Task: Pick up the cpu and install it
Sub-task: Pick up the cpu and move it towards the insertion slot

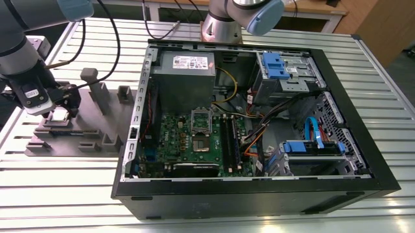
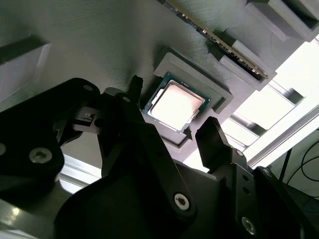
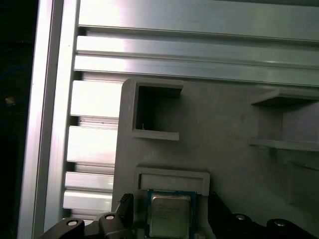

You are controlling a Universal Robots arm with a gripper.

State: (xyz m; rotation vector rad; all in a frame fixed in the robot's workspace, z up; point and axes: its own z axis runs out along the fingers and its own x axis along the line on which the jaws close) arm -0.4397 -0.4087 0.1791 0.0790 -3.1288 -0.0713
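I see the gripper (image 2: 173, 103) low over the grey fixture (image 1: 91, 131) at the exterior view's left. Its jaws are spread, with one finger (image 2: 212, 132) on each side of the cpu (image 2: 178, 106). Both wrist views show a gap on each side, so nothing is gripped.

There is one cpu, lying flat in its square seat on the fixture, silver top up. One memory stick (image 2: 219, 42) lies in a slot of the same fixture, near the cpu but not touching it. Upright fixture posts (image 1: 97, 90) stand just to the exterior view's right of the gripper.

One open computer case (image 1: 259, 194) sits in the exterior view's middle and right on the slatted metal table (image 1: 65, 179). Inside I count:
- one motherboard (image 1: 172, 141) with one socket (image 1: 201, 141)
- one grey power supply (image 1: 183, 73), higher in the frame
- two blue drive brackets (image 1: 275, 65)
- loose cables (image 1: 259, 126) toward the exterior view's right of the socket
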